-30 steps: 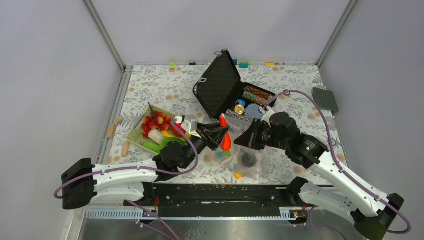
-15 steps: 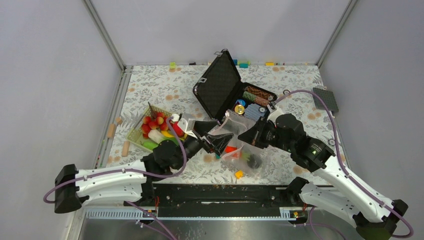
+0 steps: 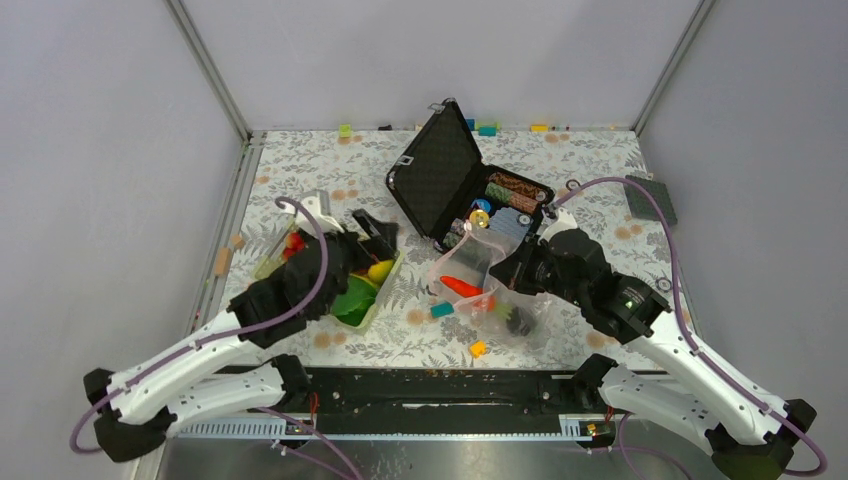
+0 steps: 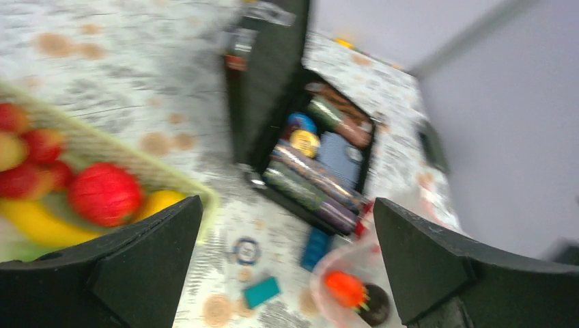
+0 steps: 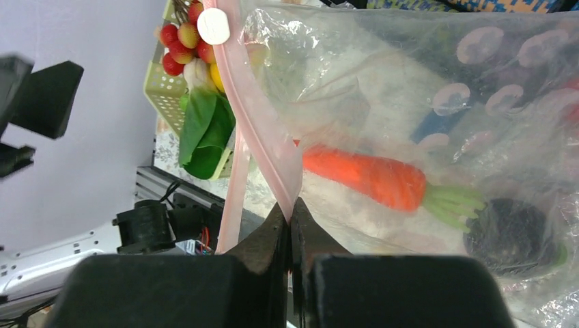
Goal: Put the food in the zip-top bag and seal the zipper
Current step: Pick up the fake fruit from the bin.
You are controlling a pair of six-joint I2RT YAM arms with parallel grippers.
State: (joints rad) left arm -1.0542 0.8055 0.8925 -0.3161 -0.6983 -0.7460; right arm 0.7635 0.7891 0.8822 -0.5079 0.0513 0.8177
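Orange plastic toy carrot [image 5: 365, 174] is now inside the clear floppy zip-top bag [image 5: 382, 75] on the desk, next to the dark round toy fruit [image 5: 512, 236], so 2 in. Left tool [image 4: 287, 212] just let go, jaws wide apart, back over the light green slatted basket [image 5: 158, 92], prob for more food. Right tool [image 5: 290, 219] is clamped on the pale pink zipper strip [image 5: 256, 130], holding the mouth up.

— What sits between the fingers?
— The left gripper [image 4: 288, 219] gapes wide over the floral table [image 4: 102, 75], above a loose poker chip [image 4: 246, 251], a teal block [image 4: 261, 292] and a blue block [image 4: 315, 247].
— And the food?
— Red fruits [image 4: 102, 195] and a banana [image 4: 41, 225] lie in the green basket [image 4: 171, 179] at left. A carrot [image 4: 345, 287] and a dark round fruit [image 4: 374, 305] are inside the zip-top bag [image 4: 326, 270]. Behind, the open black case [image 4: 266, 102] holds chip rows [image 4: 307, 181]. It's all blurred.
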